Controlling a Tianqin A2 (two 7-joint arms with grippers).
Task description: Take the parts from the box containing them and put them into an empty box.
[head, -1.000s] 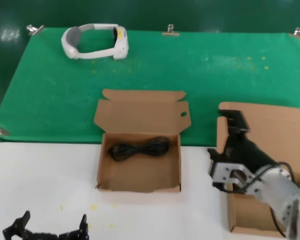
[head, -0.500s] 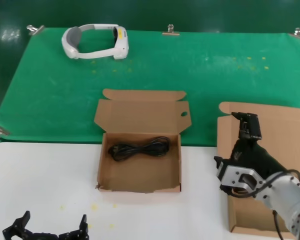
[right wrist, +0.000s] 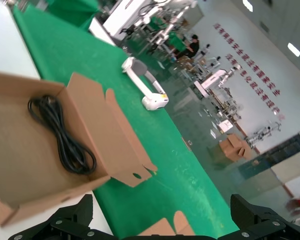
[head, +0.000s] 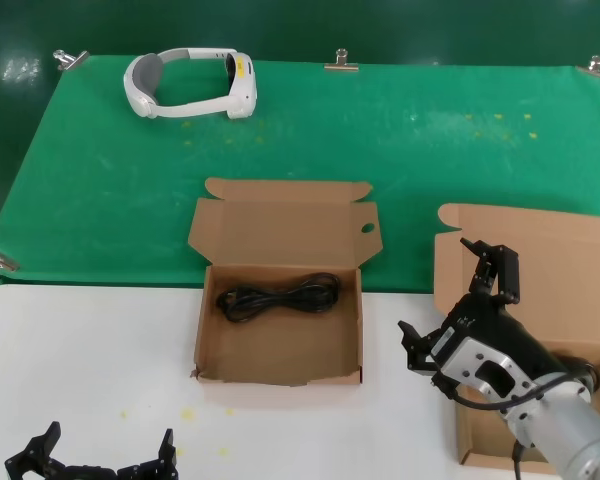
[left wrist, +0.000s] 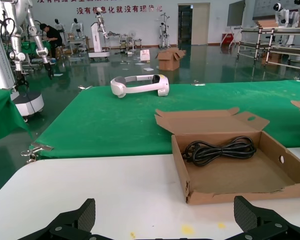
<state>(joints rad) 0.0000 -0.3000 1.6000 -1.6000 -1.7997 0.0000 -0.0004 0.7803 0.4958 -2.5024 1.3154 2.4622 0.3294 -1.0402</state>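
Black power cable [head: 277, 297] lies in the round-holed box [head: 278, 345]. Right gripper [head: 458, 300], spread and holding nothing, hangs over the plain-lidded box [head: 580, 270] — a low swing risks clipping cardboard. Left gripper [head: 105, 450] sits released, parked.

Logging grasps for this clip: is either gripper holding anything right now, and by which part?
Nothing is held. The right gripper hangs open and empty over the plain-lidded box; the left gripper is open, parked low.

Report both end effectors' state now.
Left end effector: open, empty, low over the white table.
Right end effector: open, empty, at the plain-lidded box.
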